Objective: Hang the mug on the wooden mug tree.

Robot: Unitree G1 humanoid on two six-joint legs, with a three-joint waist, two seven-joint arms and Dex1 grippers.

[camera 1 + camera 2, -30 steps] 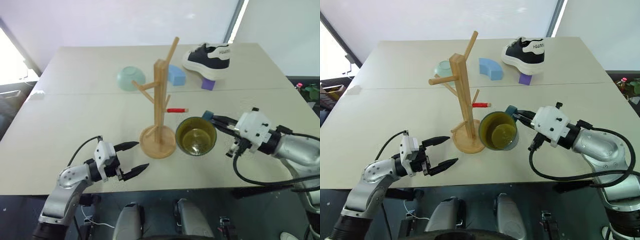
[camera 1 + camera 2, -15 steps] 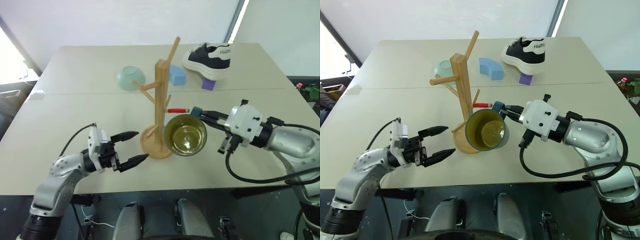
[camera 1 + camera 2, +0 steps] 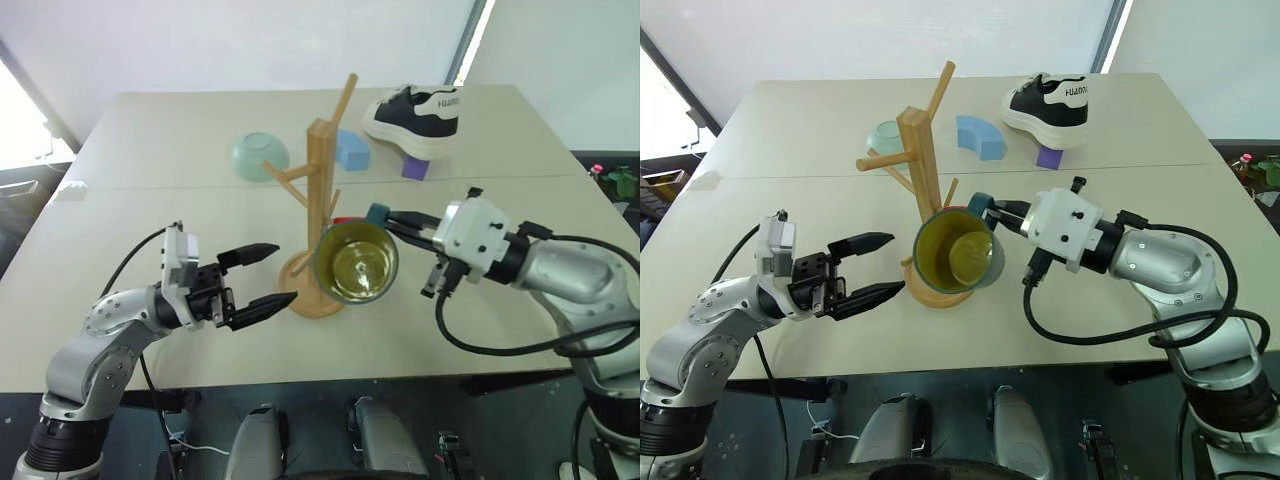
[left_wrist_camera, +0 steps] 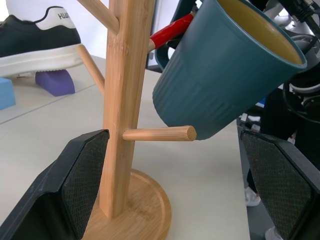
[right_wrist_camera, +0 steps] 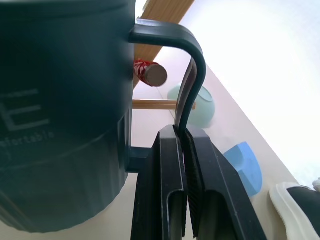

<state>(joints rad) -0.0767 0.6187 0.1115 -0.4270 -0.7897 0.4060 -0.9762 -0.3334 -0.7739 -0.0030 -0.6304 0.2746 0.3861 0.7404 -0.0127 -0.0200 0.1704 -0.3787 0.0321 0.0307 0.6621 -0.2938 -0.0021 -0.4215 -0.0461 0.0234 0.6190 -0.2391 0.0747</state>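
The dark teal mug (image 3: 357, 262), yellow-olive inside, hangs in the air tilted with its mouth toward me, just in front of the wooden mug tree (image 3: 320, 190). My right gripper (image 3: 392, 219) is shut on the mug's loop handle (image 5: 192, 75), and it comes in from the right. In the left wrist view the mug's wall (image 4: 220, 75) sits right by the tip of a low peg (image 4: 160, 134); I cannot tell if they touch. My left gripper (image 3: 284, 272) is open and empty, level with the tree's round base (image 3: 930, 292), to its left.
Behind the tree lie a pale green bowl (image 3: 260, 157), a blue curved block (image 3: 352, 150), and a black-and-white shoe (image 3: 420, 115) on a purple block (image 3: 415, 167). The table's front edge runs close under both arms.
The right gripper has carried the mug left and a little up, from beside the tree's base to in front of its post. The open left gripper has risen.
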